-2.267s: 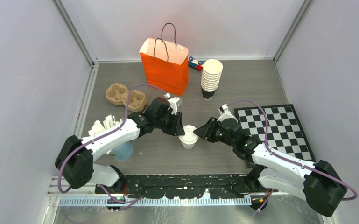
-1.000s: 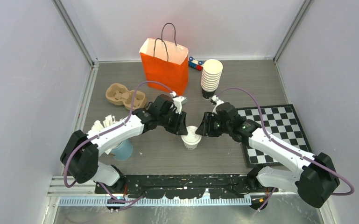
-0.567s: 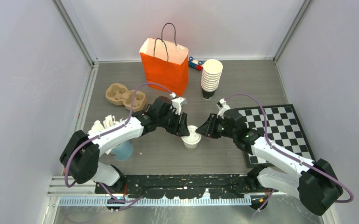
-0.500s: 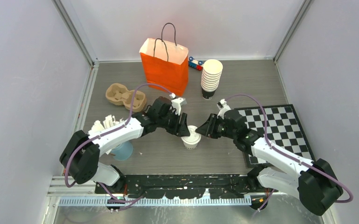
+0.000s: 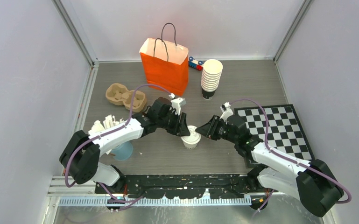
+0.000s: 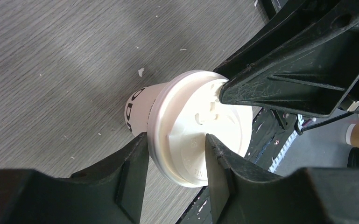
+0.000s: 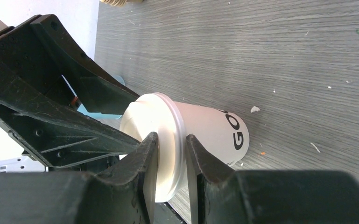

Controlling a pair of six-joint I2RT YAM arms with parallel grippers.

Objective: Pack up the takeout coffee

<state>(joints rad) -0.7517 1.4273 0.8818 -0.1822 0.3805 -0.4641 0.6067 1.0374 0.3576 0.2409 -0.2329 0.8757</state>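
One takeout coffee (image 5: 190, 139) stands upright on the table between both arms, a white paper cup with black lettering (image 7: 214, 130) and a round white lid (image 6: 200, 135). My left gripper (image 5: 183, 129) comes from the left. Its jaws are apart (image 6: 176, 138), one finger against the outside of the lid's rim and the other over the lid's top. My right gripper (image 5: 202, 132) comes from the right and pinches the lid's rim (image 7: 171, 136), one finger on the lid's top and one under the rim against the cup wall.
An orange paper bag (image 5: 165, 63) stands open at the back, with a tall stack of lidless cups (image 5: 211, 77) to its right. A cardboard cup carrier (image 5: 125, 96) lies back left. A blue cup (image 5: 123, 150) sits near left and a chessboard (image 5: 275, 130) at right.
My right gripper has narrowed its jaws onto the lid's rim, and that arm has shifted slightly right and lower. The left gripper and the cup have hardly moved.
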